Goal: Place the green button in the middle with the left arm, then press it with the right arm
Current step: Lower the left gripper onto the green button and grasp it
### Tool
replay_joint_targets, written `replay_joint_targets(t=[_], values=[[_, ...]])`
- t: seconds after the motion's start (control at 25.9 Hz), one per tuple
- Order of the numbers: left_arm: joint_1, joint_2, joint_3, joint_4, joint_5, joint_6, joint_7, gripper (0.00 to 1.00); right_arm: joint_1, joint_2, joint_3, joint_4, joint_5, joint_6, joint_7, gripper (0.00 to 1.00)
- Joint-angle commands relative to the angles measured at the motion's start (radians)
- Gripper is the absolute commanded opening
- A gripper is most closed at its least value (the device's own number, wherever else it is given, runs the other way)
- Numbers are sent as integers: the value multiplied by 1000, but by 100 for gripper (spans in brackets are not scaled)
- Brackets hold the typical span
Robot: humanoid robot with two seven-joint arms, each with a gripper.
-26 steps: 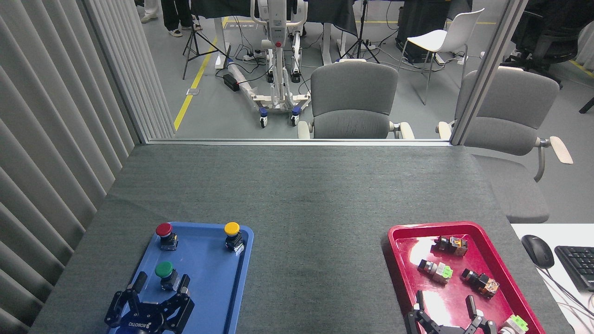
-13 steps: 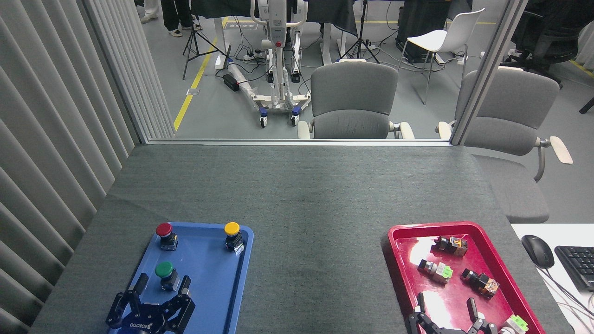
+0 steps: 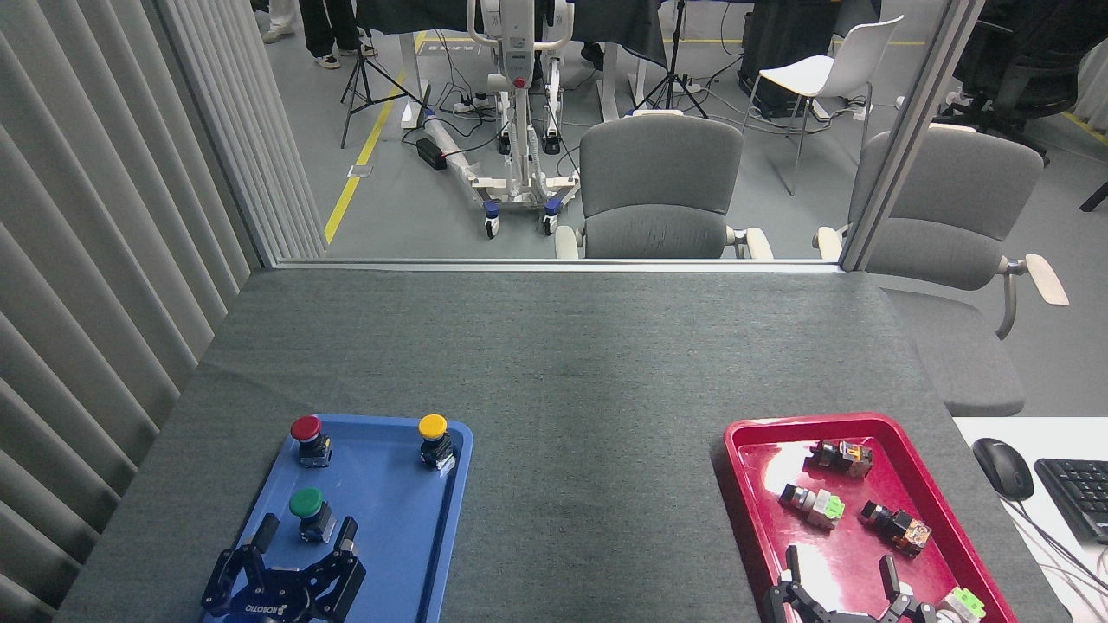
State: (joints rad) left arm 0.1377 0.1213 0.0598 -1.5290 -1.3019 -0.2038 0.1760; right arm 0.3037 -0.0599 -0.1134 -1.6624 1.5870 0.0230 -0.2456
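Note:
The green button [image 3: 308,509] stands upright in the blue tray [image 3: 381,519], near its left side. My left gripper [image 3: 305,532] is open just in front of it, its fingers still higher than the button's black base and short of it, not closed on it. My right gripper [image 3: 840,571] is open low over the near end of the red tray [image 3: 744,450], holding nothing. The dark grey cloth of the middle [image 3: 589,433] lies bare between the two trays.
A red button [image 3: 307,435] and a yellow button [image 3: 434,437] stand at the blue tray's far end. The red tray holds several small switches [image 3: 814,504]. A mouse [image 3: 1002,467] and keyboard [image 3: 1078,493] sit on a white desk at the right. Slatted wall on the left.
Both grippers have hardly moved. The green button has not moved.

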Motion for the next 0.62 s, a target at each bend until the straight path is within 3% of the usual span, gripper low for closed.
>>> replay_joint_targets(t=[0.0, 0.58], values=[[-24, 3, 0, 78, -7, 1, -1, 100, 0, -1, -2, 0, -4, 0, 0, 99], [-170, 35, 2, 337, -13, 12, 7, 100, 0, -17, 0, 1, -21, -8, -1, 99]])
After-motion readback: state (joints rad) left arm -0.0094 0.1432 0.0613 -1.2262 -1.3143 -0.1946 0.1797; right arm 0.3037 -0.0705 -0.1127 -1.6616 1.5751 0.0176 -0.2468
